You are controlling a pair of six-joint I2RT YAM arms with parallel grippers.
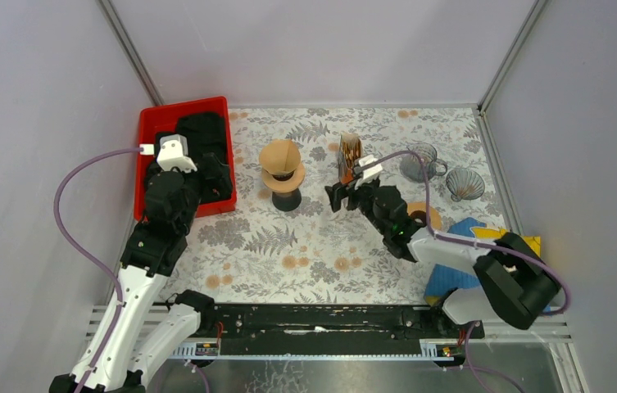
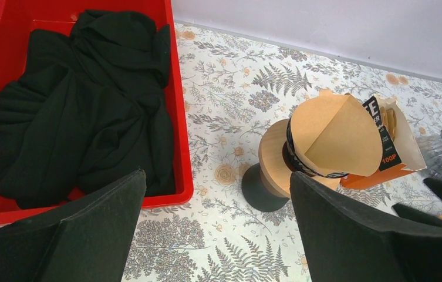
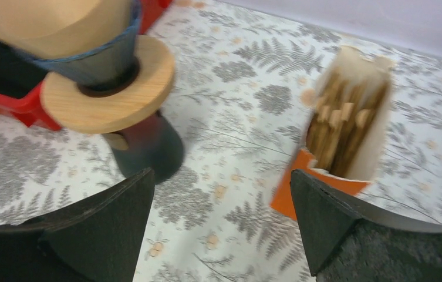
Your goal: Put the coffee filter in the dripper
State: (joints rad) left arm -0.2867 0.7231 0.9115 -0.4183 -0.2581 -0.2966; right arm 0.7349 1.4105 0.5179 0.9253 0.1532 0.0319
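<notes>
The brown paper coffee filter [image 1: 280, 155] sits in the dripper [image 1: 286, 173], which rests on a wooden ring over a black stand. In the left wrist view the filter [image 2: 337, 134] stands up out of the dripper's dark cone [image 2: 293, 160]. In the right wrist view the dripper [image 3: 92, 57] is at the upper left with the filter [image 3: 48, 20] inside it. My right gripper [image 1: 347, 199] is open and empty, low over the table between the stand and the filter box [image 1: 349, 158]. My left gripper [image 1: 216, 176] is open and empty by the red bin's right edge.
A red bin [image 1: 146, 131] holding black cloth [image 2: 83, 106] stands at the back left. The orange and white filter box [image 3: 347, 117] holds several more filters. A glass jug and a shell-shaped glass dish stand at the back right, and blue and yellow items [image 1: 460, 254] lie under the right arm.
</notes>
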